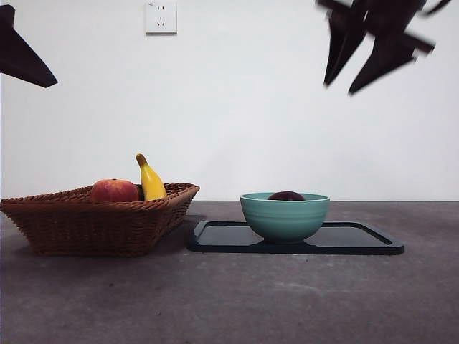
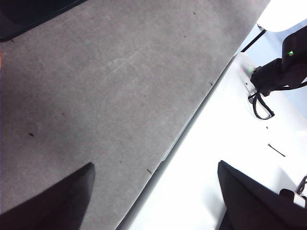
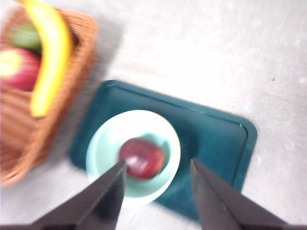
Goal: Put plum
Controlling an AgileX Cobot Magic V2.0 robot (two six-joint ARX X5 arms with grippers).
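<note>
The dark maroon plum (image 1: 286,196) lies inside the teal bowl (image 1: 284,216), only its top showing over the rim in the front view. From the right wrist view the plum (image 3: 141,157) rests in the bowl (image 3: 103,153), untouched. My right gripper (image 1: 367,57) hangs open high above and to the right of the bowl, empty; its jaws (image 3: 156,187) frame the bowl from above. My left gripper (image 2: 153,191) is open over the bare table edge, seen as a black tip (image 1: 21,54) at the top left.
The bowl stands on a dark tray (image 1: 358,240). A wicker basket (image 1: 86,222) to the left holds a red-orange fruit (image 1: 114,190) and a yellow banana (image 1: 150,180). A wall socket (image 1: 161,17) is on the white wall behind.
</note>
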